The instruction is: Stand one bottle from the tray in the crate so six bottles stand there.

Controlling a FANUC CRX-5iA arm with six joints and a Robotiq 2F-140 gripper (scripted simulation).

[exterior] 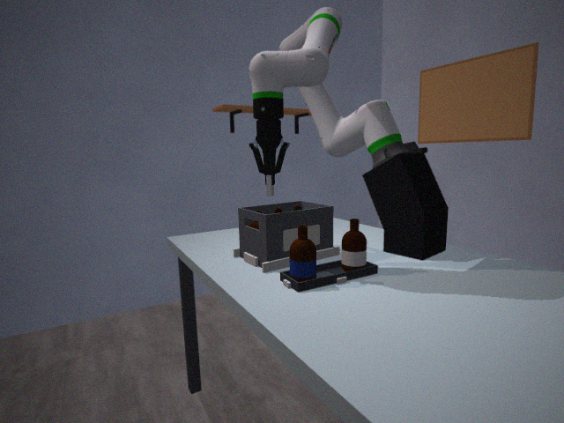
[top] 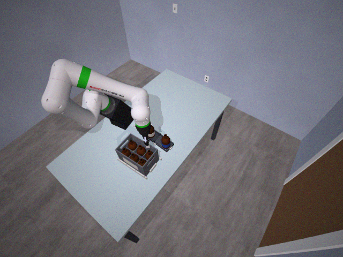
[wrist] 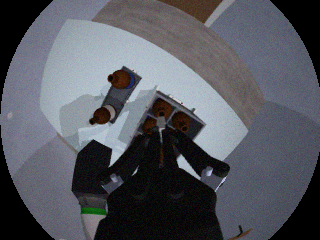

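The grey crate (top: 139, 156) stands on the table with several brown bottles in its cells; it also shows in the exterior view (exterior: 285, 229) and the wrist view (wrist: 168, 120). My gripper (exterior: 270, 189) hangs above the crate, fingers shut with nothing between them; it also shows in the top view (top: 146, 143) and the wrist view (wrist: 162, 139). The dark tray (exterior: 329, 275) beside the crate holds two upright bottles: one with a blue label (exterior: 302, 259) and one with a white label (exterior: 353, 246). The blue-label bottle (top: 165, 141) and the white-label bottle (top: 151, 131) also show from above.
The black robot base (exterior: 405, 204) stands on the table behind the tray. The table's edge (exterior: 218, 282) runs close in front of the crate. A wall shelf (exterior: 259, 110) hangs behind the arm.
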